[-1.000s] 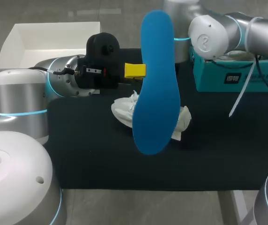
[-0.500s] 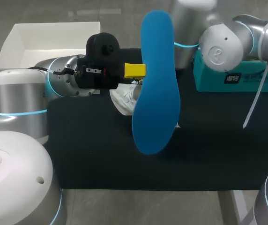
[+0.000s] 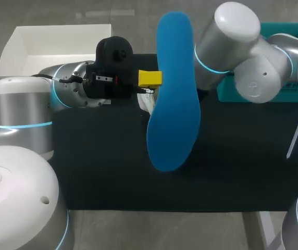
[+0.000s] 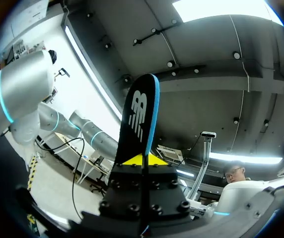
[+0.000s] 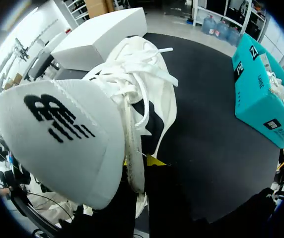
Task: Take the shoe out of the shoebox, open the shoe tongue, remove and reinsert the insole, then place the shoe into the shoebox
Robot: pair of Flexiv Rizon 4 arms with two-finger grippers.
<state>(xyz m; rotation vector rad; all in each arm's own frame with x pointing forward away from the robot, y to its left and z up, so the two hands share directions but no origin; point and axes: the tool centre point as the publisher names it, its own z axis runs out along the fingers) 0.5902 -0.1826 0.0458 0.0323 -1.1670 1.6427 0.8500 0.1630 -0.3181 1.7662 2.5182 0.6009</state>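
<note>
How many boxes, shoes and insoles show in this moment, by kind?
Boxes: 2 (white shoebox, teal box)
Shoes: 2 (white shoes)
Insoles: 1 (blue insole)
Total: 5

— Ground?
— Grey surface (image 3: 154, 229), a black mat (image 3: 112, 172) laid over its middle.
— Lying on it?
— White shoebox (image 3: 55, 44), top open, at the far left corner. Teal box (image 5: 261, 94) at the mat's far right edge.
</note>
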